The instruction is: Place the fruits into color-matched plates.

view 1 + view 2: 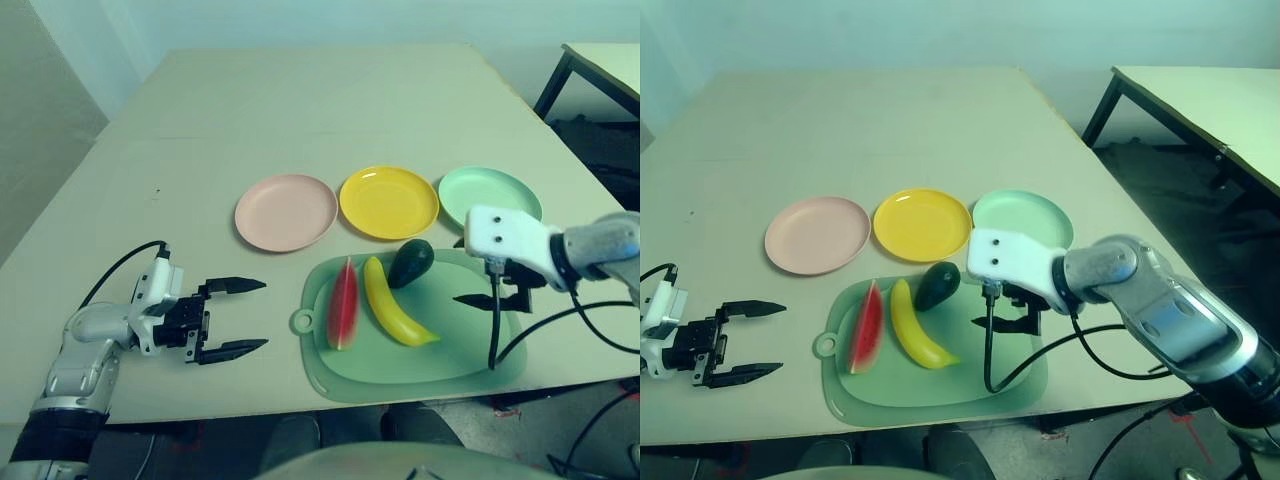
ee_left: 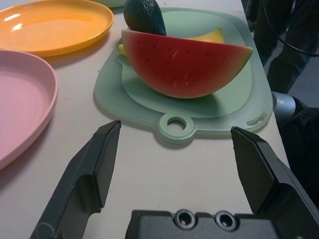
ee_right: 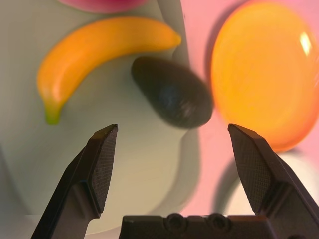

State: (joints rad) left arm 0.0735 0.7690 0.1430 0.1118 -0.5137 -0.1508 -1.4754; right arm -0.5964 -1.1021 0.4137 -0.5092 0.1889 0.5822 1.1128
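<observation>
Three fruits lie on a green mat (image 1: 420, 365): a red watermelon wedge (image 1: 343, 305), a yellow banana (image 1: 397, 316) and a dark green avocado (image 1: 411, 263). Behind the mat stand a pale pink plate (image 1: 286, 212), a yellow plate (image 1: 389, 202) and a mint green plate (image 1: 490, 195), all bare. My right gripper (image 3: 172, 129) hovers over the mat's right part, open, a short way right of the avocado (image 3: 174, 92), with nothing between its fingers. My left gripper (image 1: 238, 317) is open above the table, left of the mat, facing the watermelon (image 2: 184, 62).
The mat's ring tab (image 2: 175, 127) points toward my left gripper. Black cables (image 1: 495, 330) hang from my right wrist over the mat's right edge. The table's front edge runs close below the mat. A second table (image 1: 1200, 95) stands to the far right.
</observation>
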